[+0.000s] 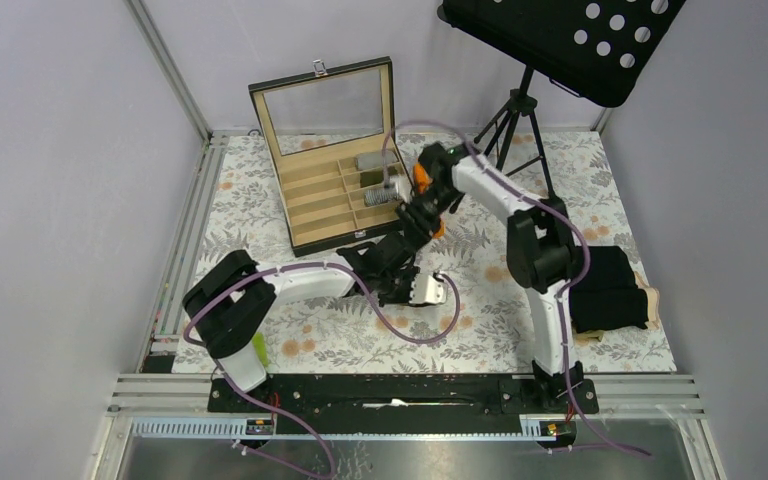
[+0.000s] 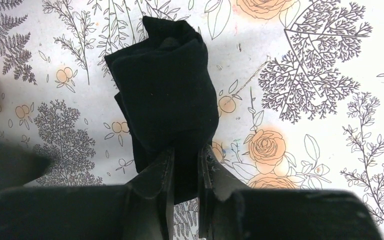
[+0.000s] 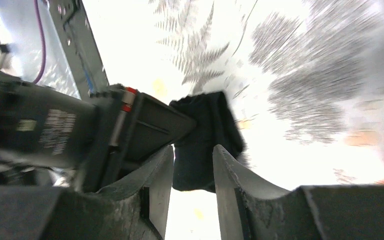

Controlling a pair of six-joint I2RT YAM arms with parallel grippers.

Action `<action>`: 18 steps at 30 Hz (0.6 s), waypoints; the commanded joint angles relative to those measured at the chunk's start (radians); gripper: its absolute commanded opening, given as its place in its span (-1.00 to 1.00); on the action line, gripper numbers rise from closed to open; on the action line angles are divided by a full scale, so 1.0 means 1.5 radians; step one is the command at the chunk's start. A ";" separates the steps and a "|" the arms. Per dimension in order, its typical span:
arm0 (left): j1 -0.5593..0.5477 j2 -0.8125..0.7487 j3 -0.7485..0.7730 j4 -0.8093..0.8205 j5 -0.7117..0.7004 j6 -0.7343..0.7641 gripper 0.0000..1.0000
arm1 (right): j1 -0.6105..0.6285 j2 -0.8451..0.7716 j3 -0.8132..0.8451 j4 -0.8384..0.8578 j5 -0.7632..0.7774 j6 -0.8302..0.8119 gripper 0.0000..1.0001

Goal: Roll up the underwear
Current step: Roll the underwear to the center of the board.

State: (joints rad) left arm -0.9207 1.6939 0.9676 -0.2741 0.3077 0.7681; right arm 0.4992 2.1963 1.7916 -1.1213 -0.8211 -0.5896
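Note:
A folded piece of black underwear (image 2: 165, 85) lies on the floral cloth, pinched at its near end between the fingers of my left gripper (image 2: 186, 167), which is shut on it. In the top view that gripper (image 1: 394, 264) is at mid-table, just in front of the wooden box. My right gripper (image 3: 192, 155) is open and faces the same black piece (image 3: 205, 135) from the other side. The piece lies just beyond its fingertips. In the top view the right gripper (image 1: 412, 228) reaches down toward the left one. More black underwear (image 1: 608, 285) lies stacked at the right.
An open wooden compartment box (image 1: 305, 215) stands at the back left with its glass lid (image 1: 325, 100) raised. Light grey rolls (image 1: 372, 180) sit in its right compartments. A black music stand (image 1: 560, 45) stands at the back right. Grey walls close in both sides.

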 commanded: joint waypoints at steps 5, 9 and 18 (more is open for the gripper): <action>0.013 0.087 0.049 -0.155 0.075 -0.004 -1.00 | -0.048 -0.128 0.254 -0.066 0.064 -0.022 -0.09; 0.037 0.131 0.128 -0.262 0.146 -0.004 -1.00 | -0.061 -0.321 0.087 0.119 0.219 0.036 -0.07; 0.073 0.278 0.302 -0.432 0.279 -0.037 -1.00 | -0.115 -0.783 -0.436 0.119 0.219 0.036 -0.07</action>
State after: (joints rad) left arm -0.8173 1.9686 1.3815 -0.7097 0.5884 0.7570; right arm 0.3264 1.0748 1.1877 -0.9867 -0.5236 -0.5518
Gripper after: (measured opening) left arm 0.174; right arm 0.467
